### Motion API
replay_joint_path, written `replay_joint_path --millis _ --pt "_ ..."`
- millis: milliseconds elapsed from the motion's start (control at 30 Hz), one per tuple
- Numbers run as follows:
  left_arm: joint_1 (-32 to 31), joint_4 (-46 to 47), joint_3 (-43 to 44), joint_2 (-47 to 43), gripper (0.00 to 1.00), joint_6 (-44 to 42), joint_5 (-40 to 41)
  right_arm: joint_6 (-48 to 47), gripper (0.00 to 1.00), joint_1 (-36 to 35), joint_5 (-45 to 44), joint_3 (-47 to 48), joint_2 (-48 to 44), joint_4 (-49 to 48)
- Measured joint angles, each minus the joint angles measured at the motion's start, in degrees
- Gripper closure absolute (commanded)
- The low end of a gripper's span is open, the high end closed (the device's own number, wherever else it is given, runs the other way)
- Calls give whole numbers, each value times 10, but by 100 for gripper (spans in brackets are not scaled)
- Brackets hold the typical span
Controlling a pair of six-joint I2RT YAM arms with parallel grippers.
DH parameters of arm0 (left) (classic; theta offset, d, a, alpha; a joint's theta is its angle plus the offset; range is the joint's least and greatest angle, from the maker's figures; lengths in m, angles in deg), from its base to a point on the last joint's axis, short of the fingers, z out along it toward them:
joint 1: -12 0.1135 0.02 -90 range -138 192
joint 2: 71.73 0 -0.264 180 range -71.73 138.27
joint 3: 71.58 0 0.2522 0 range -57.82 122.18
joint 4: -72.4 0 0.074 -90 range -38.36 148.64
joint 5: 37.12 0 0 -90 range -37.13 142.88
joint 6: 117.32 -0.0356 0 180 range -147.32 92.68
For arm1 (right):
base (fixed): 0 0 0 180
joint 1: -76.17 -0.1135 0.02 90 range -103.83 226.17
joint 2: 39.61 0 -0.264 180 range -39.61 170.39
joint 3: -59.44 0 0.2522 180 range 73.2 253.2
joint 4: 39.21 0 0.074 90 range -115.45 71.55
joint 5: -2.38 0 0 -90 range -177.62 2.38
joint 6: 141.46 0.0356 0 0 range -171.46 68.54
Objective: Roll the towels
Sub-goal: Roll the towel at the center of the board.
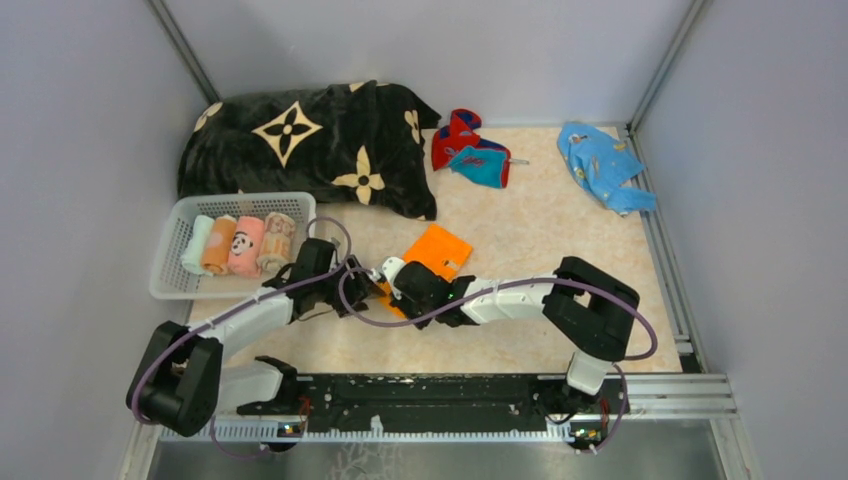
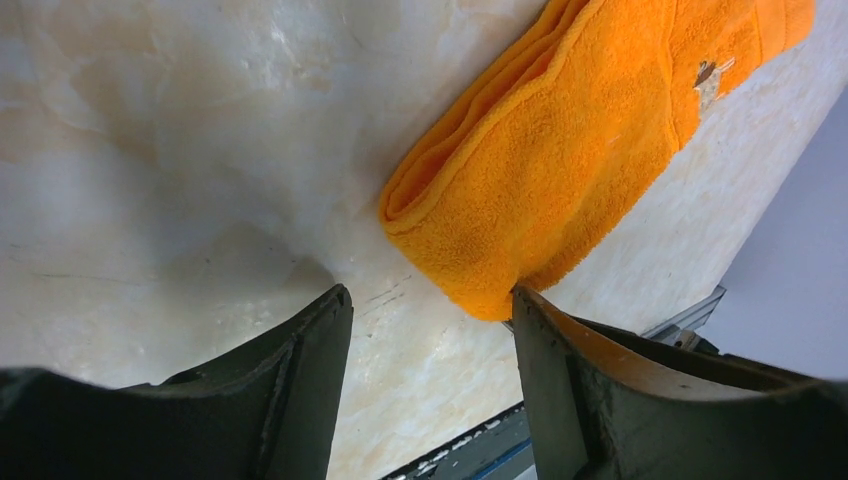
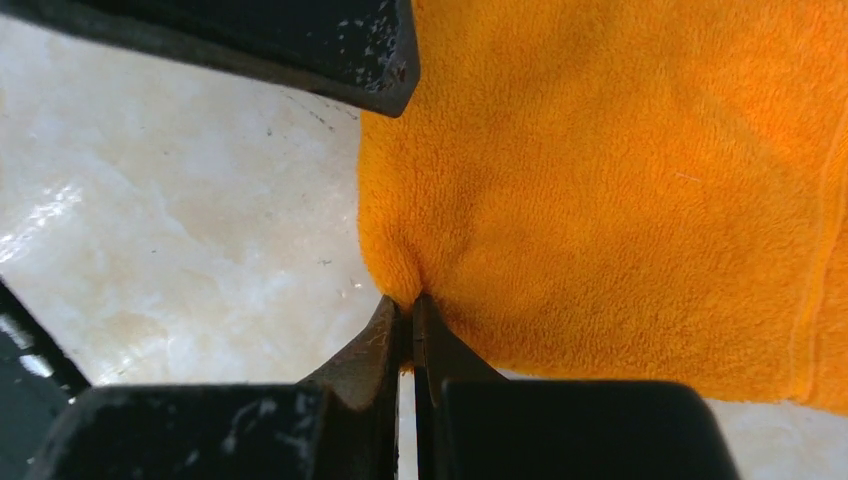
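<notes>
Both hands at the orange towel [image 1: 440, 248] on the counter [image 1: 520, 230].
My right hand [image 3: 408, 305] pinches its edge; left hand [image 2: 430, 298] gapes wide just beside its corner, a basket [image 1: 168, 275] of rolled towels [image 1: 240, 245] to its left.

An edge of the orange towel [image 3: 620, 190] was pinched in the tightly closed right hand [image 3: 408, 308]; pale counter [image 3: 160, 210] was seen beside it.

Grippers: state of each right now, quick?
Left gripper: open, holding nothing, with the orange towel corner just beside one finger.
Right gripper: shut on the orange towel's edge.
</notes>
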Motion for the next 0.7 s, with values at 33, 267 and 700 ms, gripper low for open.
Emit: replay_joint_path --millis 33,267,700 --pt "-5 1 0 3 34 7 1 9 100 6 16 -8 -5 -11" --pt "-42 9 1 24 37 73 13 68 100 43 81 -56 -37 -53" --pt "-116 -5 54 105 57 198 60 89 100 43 87 -57 -37 -64"
